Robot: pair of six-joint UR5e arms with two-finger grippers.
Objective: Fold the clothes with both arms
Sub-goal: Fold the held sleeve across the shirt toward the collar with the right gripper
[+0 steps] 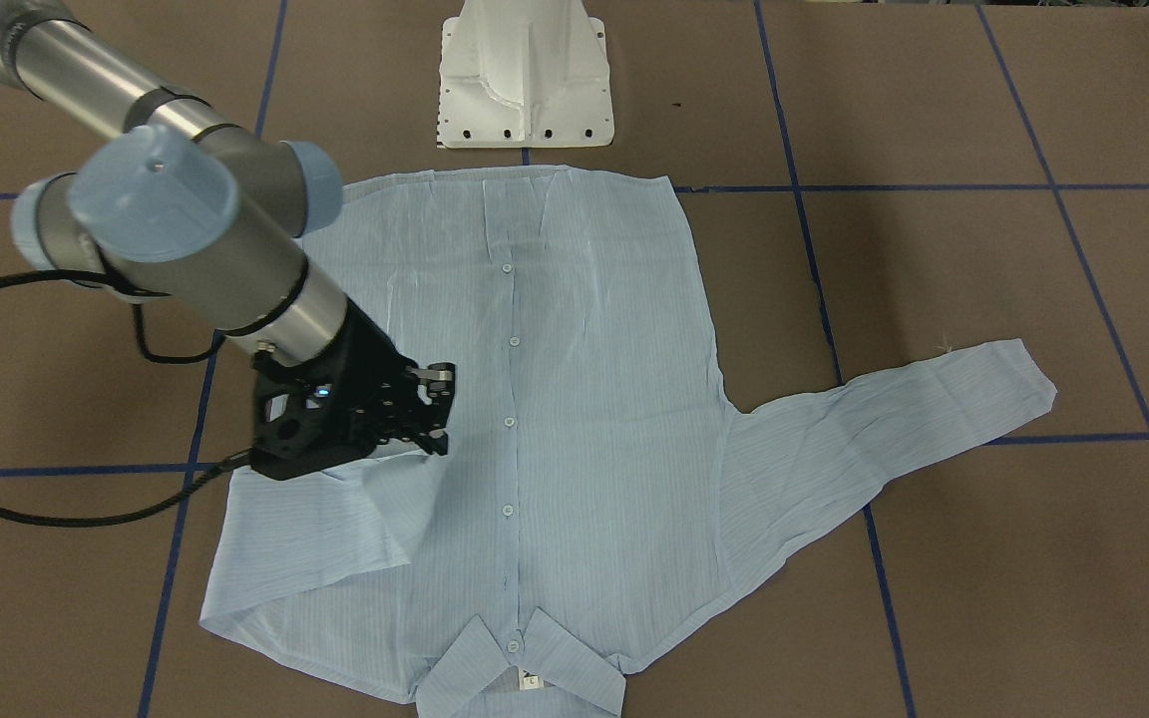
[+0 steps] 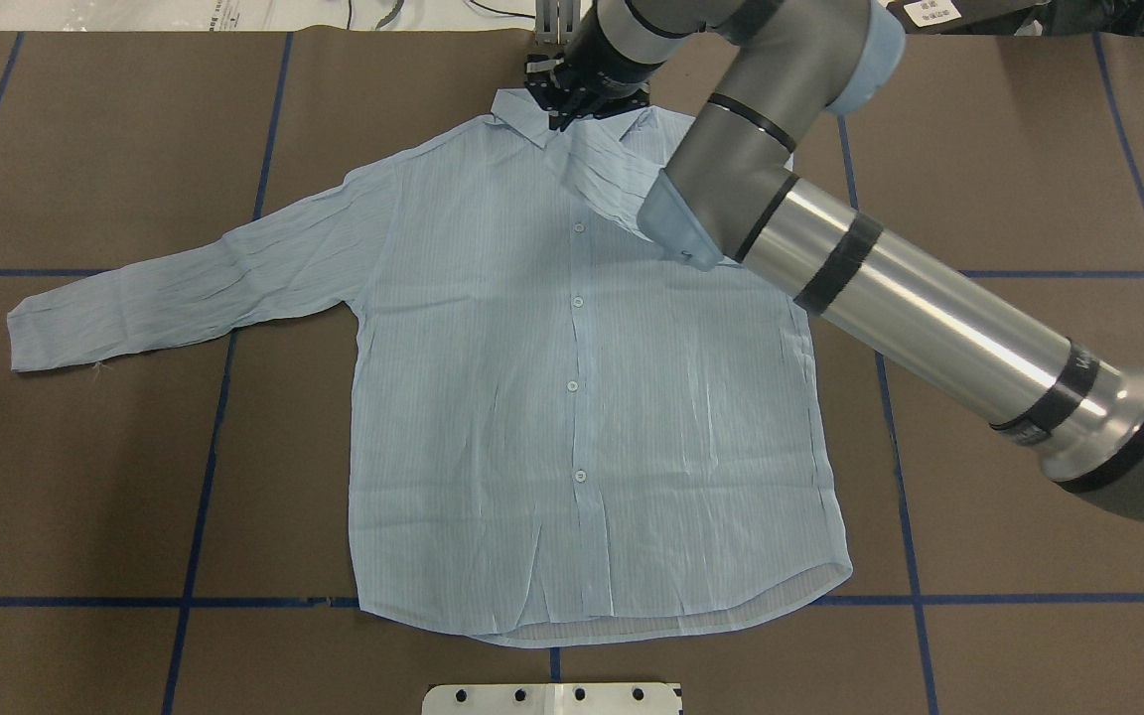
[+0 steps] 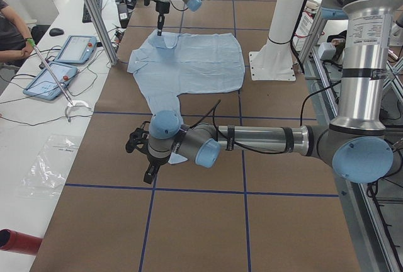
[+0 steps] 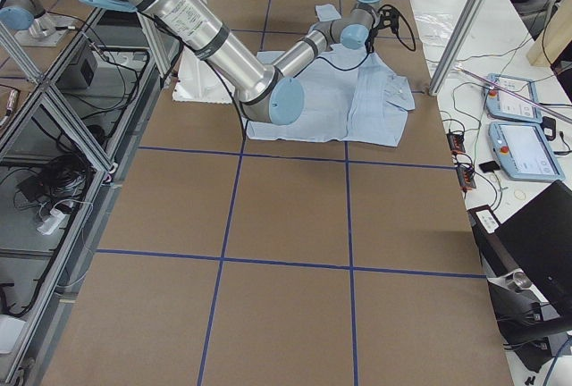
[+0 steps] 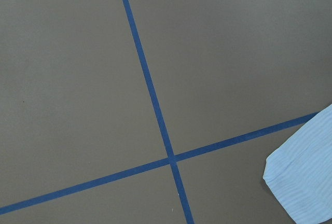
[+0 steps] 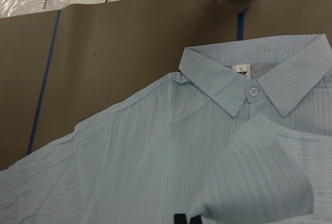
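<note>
In the front view the shirt (image 1: 574, 379) lies flat and buttons-up at mid-bench, with its collar toward the operators' edge. The right claw (image 1: 432, 411) sits over its front, with the right sleeve (image 1: 325, 519) folded in beneath. The jaws look pinched on cloth, though the black body masks the tips.

From overhead, the right arm (image 2: 890, 298) covers that shoulder.

In the left side view, the left claw (image 3: 146, 158) hangs above the outstretched left sleeve's end. It is set wide open.

The left wrist view shows only a cuff (image 5: 306, 182) corner and tape lines (image 5: 150, 94).

The right wrist view shows a raised fold cut off at the bottom.

The cloth looks thin, limp and slippery, so it is best gripped at cuffs or seams.
</note>
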